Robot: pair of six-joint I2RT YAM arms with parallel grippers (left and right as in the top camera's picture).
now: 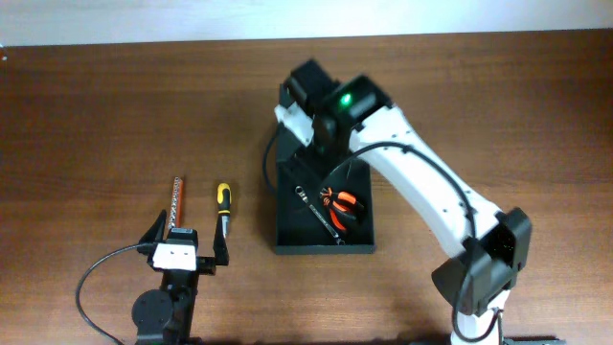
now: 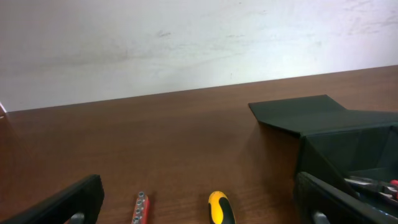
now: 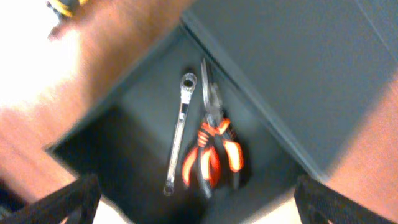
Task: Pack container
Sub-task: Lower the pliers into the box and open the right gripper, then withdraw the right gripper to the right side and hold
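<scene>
The dark container (image 1: 321, 247) stands open at the table's middle. In it lie orange-handled pliers (image 1: 343, 204) and a silver wrench (image 1: 314, 203). My right gripper (image 1: 308, 91) hovers open and empty above the container's far end, hiding the lid from overhead. The right wrist view looks down on the container (image 3: 140, 134), the pliers (image 3: 211, 149), the wrench (image 3: 179, 134) and the lid (image 3: 298, 68); the gripper (image 3: 199, 205) holds nothing. My left gripper (image 1: 185, 247) is open and empty, just in front of a yellow-black screwdriver (image 1: 222, 203) and a red bit holder (image 1: 176, 201).
In the left wrist view my gripper (image 2: 198, 183) faces the screwdriver (image 2: 219, 208) and the bit holder (image 2: 140, 208). The container (image 2: 336, 149) is to the right, with its flap lid (image 2: 298, 112) lying back. Bare wood table surrounds them.
</scene>
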